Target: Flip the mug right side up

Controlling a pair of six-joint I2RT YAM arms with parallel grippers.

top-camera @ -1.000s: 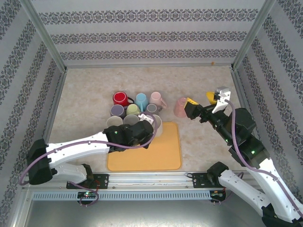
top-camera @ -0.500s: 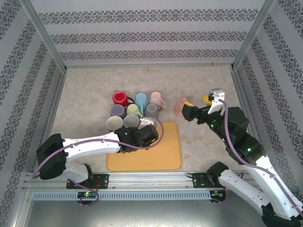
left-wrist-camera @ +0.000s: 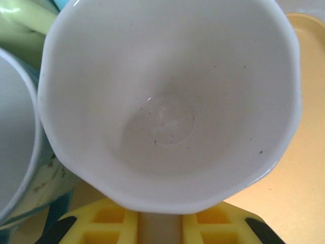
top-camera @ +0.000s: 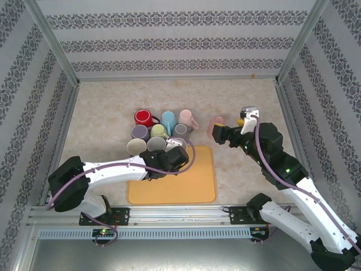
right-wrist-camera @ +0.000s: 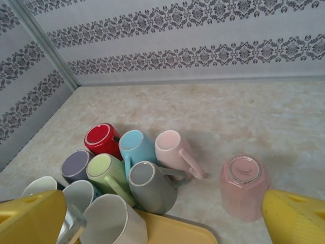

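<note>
- The left gripper (left-wrist-camera: 160, 227) sits at the rim of a white mug (left-wrist-camera: 167, 101), on the 12 o'clock edge of the orange mat (top-camera: 197, 180). It grips the mug.
- The right gripper (top-camera: 221, 134) is spread wide and empty.
- The pink mug (right-wrist-camera: 244, 185) stands base-up at 1 o'clock from it in the wrist view. It is not yet clasped, so I judge the whole flip remains.

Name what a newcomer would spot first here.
A tight cluster of coloured mugs sits mid-table at the far edge of the orange tray. To its right, a lone pink mug stands upside down, with the right gripper open toward it. A white mug looms close in the left wrist view.
</note>
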